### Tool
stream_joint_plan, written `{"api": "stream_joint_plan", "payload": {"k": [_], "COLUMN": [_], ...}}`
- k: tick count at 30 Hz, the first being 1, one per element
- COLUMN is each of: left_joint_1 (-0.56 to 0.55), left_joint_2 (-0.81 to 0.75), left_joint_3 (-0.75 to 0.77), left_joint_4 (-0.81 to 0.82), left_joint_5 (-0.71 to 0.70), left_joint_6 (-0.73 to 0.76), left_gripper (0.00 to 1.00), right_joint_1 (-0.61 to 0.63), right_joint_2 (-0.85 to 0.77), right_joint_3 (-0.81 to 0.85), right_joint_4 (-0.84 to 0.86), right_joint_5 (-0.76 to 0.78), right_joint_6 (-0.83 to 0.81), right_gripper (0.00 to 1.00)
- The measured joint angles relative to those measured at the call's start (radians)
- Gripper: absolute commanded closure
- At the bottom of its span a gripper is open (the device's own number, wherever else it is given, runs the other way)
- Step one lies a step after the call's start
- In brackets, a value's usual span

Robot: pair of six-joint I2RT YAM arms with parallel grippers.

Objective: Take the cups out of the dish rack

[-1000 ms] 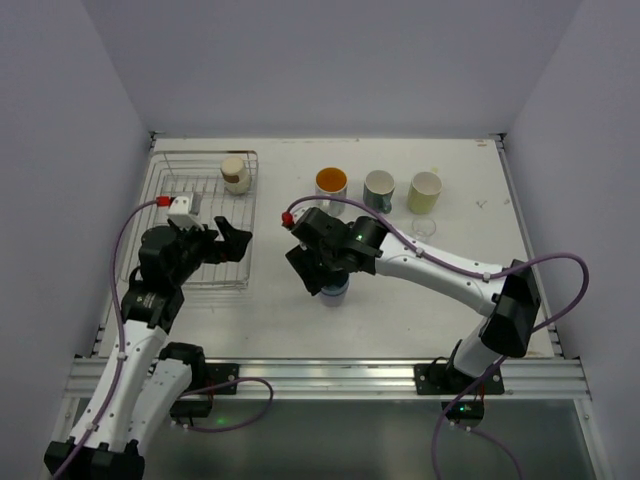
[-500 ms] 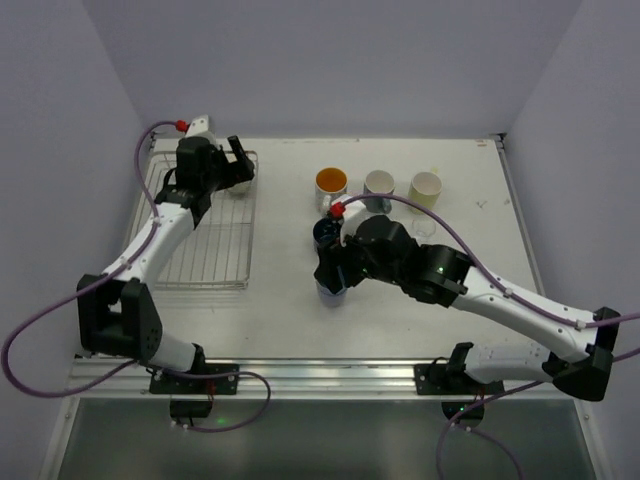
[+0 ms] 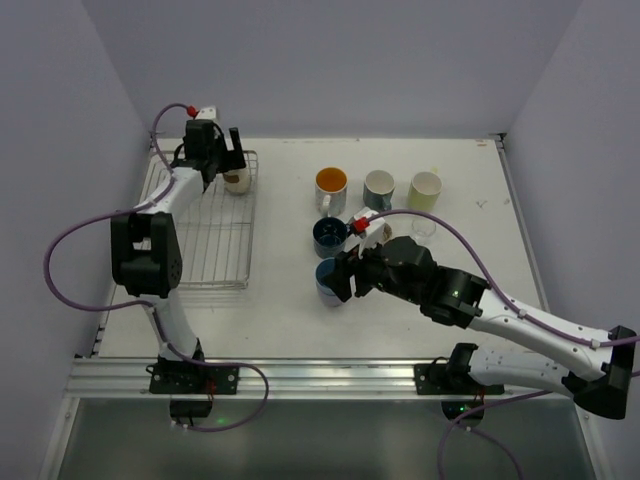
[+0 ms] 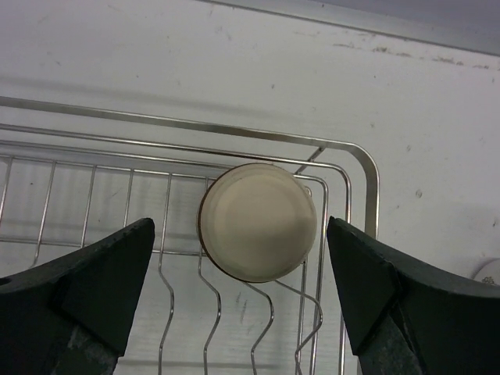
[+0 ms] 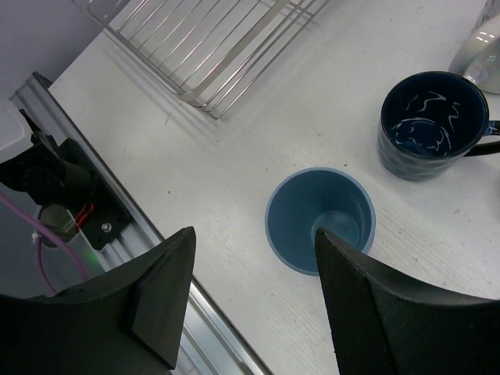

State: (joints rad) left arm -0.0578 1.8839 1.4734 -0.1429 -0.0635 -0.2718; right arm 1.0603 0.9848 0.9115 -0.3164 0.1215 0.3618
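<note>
Left end effector (image 4: 239, 226) spread over a beige cup (image 4: 258, 221) in the dish rack (image 3: 205, 240); right end effector (image 5: 254, 232) spread over a light blue cup (image 5: 320, 221) on the surface (image 5: 234, 141)
The beige cup stands upside down in the rack's far right corner, the only cup seen in the rack, and the left fingers flank it without touching; the light blue cup stands upright and free below the right fingers, near the rack's near corner, with the navy mug (image 5: 432, 125) just beyond it; farther back stand the orange-inside cup (image 3: 331, 182), grey cup (image 3: 379, 187) and pale yellow-green cup (image 3: 425, 189) in a row, a clear glass (image 3: 425, 228) nearer
</note>
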Motion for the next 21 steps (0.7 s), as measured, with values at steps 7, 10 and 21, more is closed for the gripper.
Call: {"api": "stream_joint_plan", "payload": {"k": [7,10,21], "left_joint_1": [-0.002,-0.002,-0.001], "left_joint_2": [0.094,0.112,0.091], "left_joint_3": [0.019,0.029,0.033], "left_joint_4": [0.0,0.0,0.018], "left_joint_5": [0.04,0.041,0.04], "left_joint_6": [0.035,0.047,0.051], "left_gripper": [0.08,0.14,0.63], "right_joint_1": [0.0,0.0,0.0], "right_joint_2": [0.0,0.011,0.024], "right_joint_3": [-0.016,-0.019,-0.014], "right_joint_4": [0.047,0.055,0.073], "right_joint_5": [-0.001,-0.003,0.009], "right_joint_6": [0.0,0.002,0.006], "right_gripper": [0.35,0.35,0.35]}}
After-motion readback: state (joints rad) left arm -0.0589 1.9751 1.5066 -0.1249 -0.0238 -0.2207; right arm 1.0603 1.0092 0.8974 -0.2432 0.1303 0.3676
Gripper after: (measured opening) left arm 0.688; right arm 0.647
